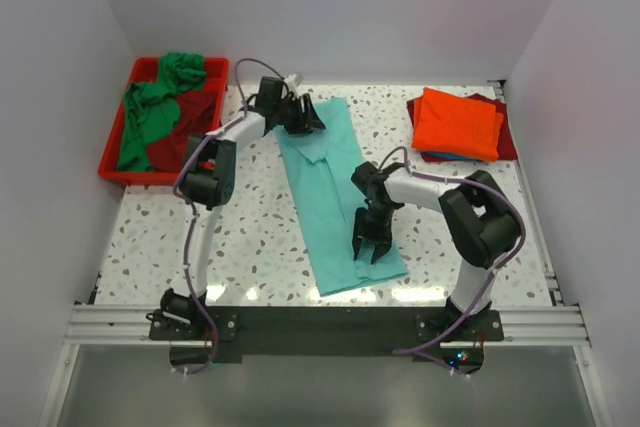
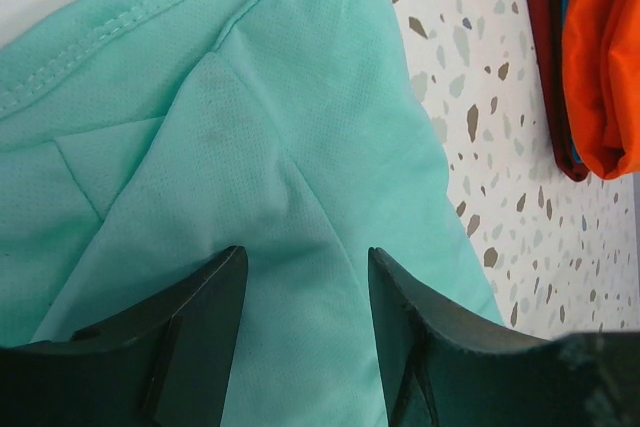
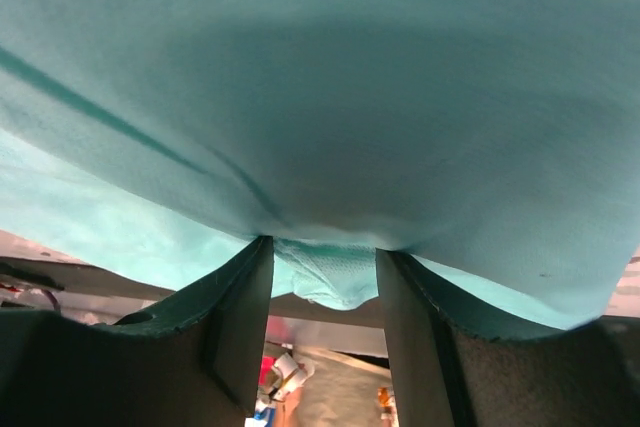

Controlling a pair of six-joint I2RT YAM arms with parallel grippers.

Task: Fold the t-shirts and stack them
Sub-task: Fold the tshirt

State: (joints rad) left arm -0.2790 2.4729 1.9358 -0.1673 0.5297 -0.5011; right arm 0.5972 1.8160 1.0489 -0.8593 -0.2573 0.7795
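Observation:
A light teal t-shirt [image 1: 335, 192], folded into a long strip, lies down the middle of the table. My left gripper [image 1: 303, 117] is at its far end, open, with both fingers [image 2: 200, 337] down on the teal cloth [image 2: 280, 127]. My right gripper [image 1: 372, 245] is at the shirt's near end, open, with the cloth's edge [image 3: 325, 272] bunched between its fingers [image 3: 240, 317]. A folded orange t-shirt [image 1: 457, 122] tops a stack with dark red beneath at the far right; the stack also shows in the left wrist view [image 2: 600, 57]. Green [image 1: 150, 112] and dark red [image 1: 195, 122] shirts lie crumpled in the tray.
A rigid red plastic tray [image 1: 112, 152] stands at the far left of the speckled table [image 1: 250, 227]. White walls close in the back and both sides. The metal rail with the arm bases [image 1: 320, 325] runs along the near edge.

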